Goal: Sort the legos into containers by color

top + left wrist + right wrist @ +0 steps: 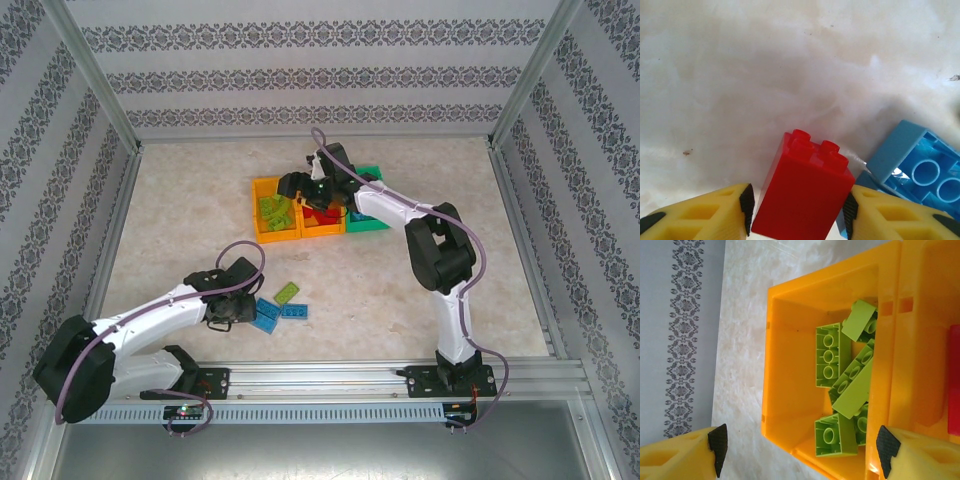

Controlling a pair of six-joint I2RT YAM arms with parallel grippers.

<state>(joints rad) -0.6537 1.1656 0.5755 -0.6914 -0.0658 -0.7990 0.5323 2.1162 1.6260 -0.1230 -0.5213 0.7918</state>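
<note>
**Red lego (805, 185) pinched by the left gripper (797, 215); right gripper (800, 445) spread above a bin.**
The red lego is caught between the jaws, studs pointing away from them, and appears to be touched on both sides by the pad tips alone. With so shallow a pinch it could pivot or slip out on lifting. A blue lego (912, 165) just outside one jaw might be dragged along. Nothing is held between the right gripper's wide jaws. Below them, lime-green legos (830, 355) lie in the orange-yellow bin (790, 355).
</note>
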